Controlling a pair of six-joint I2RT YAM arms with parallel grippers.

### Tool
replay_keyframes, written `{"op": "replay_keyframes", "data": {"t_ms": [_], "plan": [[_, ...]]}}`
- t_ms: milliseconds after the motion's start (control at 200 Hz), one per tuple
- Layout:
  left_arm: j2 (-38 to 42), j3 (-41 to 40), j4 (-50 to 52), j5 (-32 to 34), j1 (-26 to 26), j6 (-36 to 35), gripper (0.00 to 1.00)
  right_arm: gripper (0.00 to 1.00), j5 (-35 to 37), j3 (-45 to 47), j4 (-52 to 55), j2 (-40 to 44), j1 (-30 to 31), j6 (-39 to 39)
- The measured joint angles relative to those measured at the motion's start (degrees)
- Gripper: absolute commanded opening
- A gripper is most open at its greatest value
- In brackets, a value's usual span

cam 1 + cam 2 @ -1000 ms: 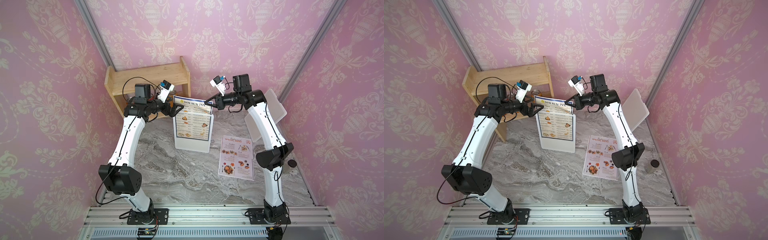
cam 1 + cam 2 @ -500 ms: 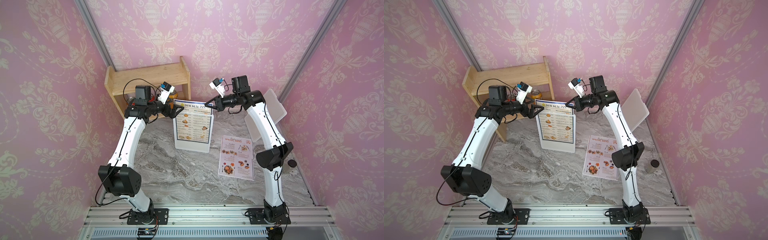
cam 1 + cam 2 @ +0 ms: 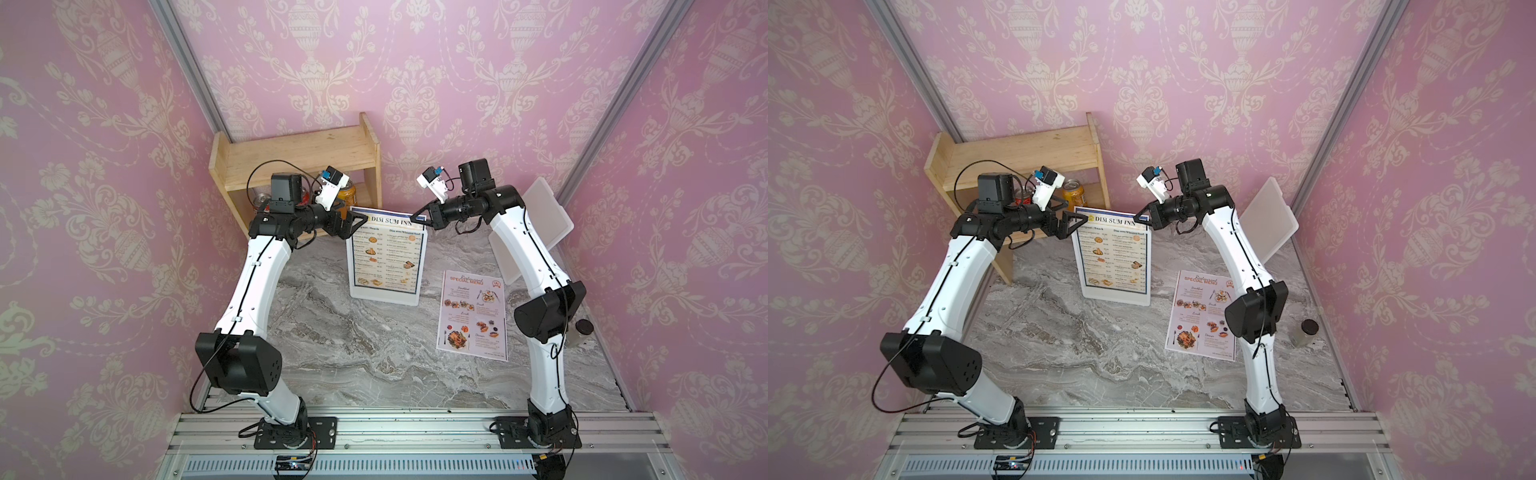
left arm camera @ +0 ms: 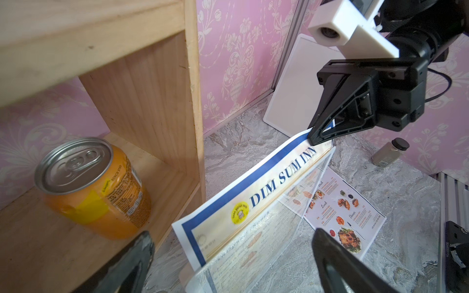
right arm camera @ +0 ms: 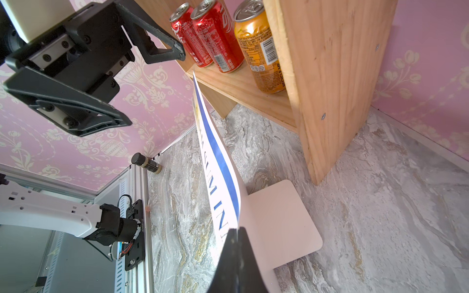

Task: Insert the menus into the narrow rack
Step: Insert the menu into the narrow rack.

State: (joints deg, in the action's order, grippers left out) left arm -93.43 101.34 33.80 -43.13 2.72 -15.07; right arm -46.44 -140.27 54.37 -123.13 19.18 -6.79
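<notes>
The right end effector (image 5: 237,232) is clamped on the upper corner of the DIM SUM INN menu (image 3: 386,257), jaws pressed flat together on the blue border. The left end effector (image 3: 354,216) hovers just beside the opposite upper corner with its jaws spread wide, touching nothing.

Taking twelve o'clock as the back wall in a top view, the sheet stands near the centre-back of the worktop (image 3: 374,353), its lower part already inside the narrow rack (image 5: 279,223). The rack is a clear plastic stand with a smooth white, round-cornered foot. The heading strip stands proud of the rack's top edge.

The sheet looks like thin, light paper. In the right wrist view it bows in a curve away from the pinch, so it will likely buckle if pushed down from one corner. A pinch near each top corner, holding the edge taut, seems the best hold. The clear walls look slick and should let it slide.

The second menu (image 3: 473,320), pale with an orange heading, lies flat on the grey marbled worktop at about four o'clock from the rack. It offers no raised edge to grip.

A rough-grained pale wooden shelf (image 3: 299,153) sits at eleven o'clock, holding a glossy orange can (image 4: 96,182) and red cans (image 5: 203,33). A white board (image 3: 540,224) leans at two o'clock, with a small dark-capped jar (image 3: 582,332) at four.
</notes>
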Motion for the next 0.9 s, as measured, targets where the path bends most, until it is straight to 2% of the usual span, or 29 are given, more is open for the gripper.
{"op": "replay_keyframes", "data": {"t_ms": [120, 210, 410, 570, 800, 871, 901], "plan": [[0.0, -0.3, -0.1, 0.0, 0.0, 0.0, 0.99, 0.23, 0.1, 1.1, 0.0, 0.9, 0.1, -0.8], [0.0, -0.4, -0.2, 0.0, 0.0, 0.0, 0.99, 0.23, 0.5, 1.3, 0.0, 1.4, 0.3, -0.8], [0.4, -1.2, -0.6, 0.0, 0.0, 0.0, 0.99, 0.08, 1.4, 1.4, 0.0, 1.9, 1.2, -1.2], [1.0, -1.6, -0.9, 0.0, -0.2, 0.0, 0.99, 0.05, 2.0, 2.2, 0.0, 1.9, 1.6, -1.4], [1.7, -2.3, -1.3, 0.0, -0.7, 0.0, 0.99, 0.05, 2.6, 4.1, -0.3, 2.5, 1.6, -2.1], [1.9, -2.4, -1.4, 0.0, -0.7, 0.0, 0.99, 0.07, 2.7, 5.3, -0.9, 3.2, 1.7, -2.3], [1.9, -2.4, -1.5, 0.0, -0.7, 0.0, 0.99, 0.11, 2.9, 5.7, -1.0, 3.6, 1.7, -2.3]]}}
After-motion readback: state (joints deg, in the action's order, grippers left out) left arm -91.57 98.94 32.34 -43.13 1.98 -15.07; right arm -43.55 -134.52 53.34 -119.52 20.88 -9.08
